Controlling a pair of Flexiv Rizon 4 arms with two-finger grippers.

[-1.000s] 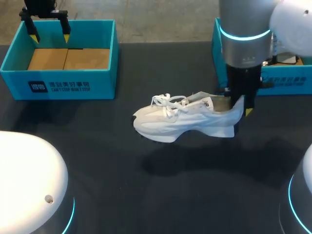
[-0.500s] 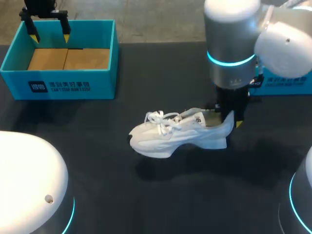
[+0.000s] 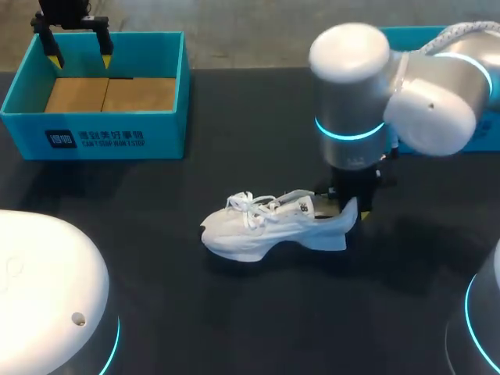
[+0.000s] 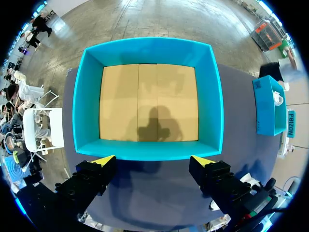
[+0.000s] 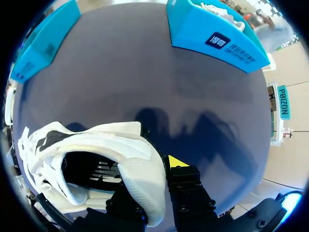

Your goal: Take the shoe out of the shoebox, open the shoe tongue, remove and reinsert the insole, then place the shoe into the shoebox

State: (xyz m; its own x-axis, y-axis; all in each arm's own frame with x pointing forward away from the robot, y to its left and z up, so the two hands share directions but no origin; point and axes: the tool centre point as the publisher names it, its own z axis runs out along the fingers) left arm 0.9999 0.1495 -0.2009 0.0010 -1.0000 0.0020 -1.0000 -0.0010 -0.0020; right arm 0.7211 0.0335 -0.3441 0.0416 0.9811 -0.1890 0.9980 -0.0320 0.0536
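Note:
The white sneaker (image 3: pixel 269 226) is held upright low over the dark table, toe to the left; I cannot tell if it touches the surface. My right gripper (image 3: pixel 350 209) is shut on its heel collar. In the right wrist view the heel (image 5: pixel 145 179) sits between the fingers, one yellow tip (image 5: pixel 176 161) outside it and the other finger hidden inside the shoe. My left gripper (image 3: pixel 78 48) hangs open over the near side of the left teal shoebox (image 3: pixel 94 139). In the left wrist view that box (image 4: pixel 149 48) shows a bare cardboard floor ahead of the open left gripper (image 4: pixel 153 160).
A second teal box (image 3: pixel 410 34) stands at the back right, mostly behind my right arm, and shows ahead of the right gripper as the box (image 5: pixel 212 34). White rounded robot bases (image 3: pixel 47 297) fill the front corners. Dark table lies between the boxes and the sneaker.
My right arm has carried the sneaker down, to the left and toward the front of the table. The left arm has not moved.

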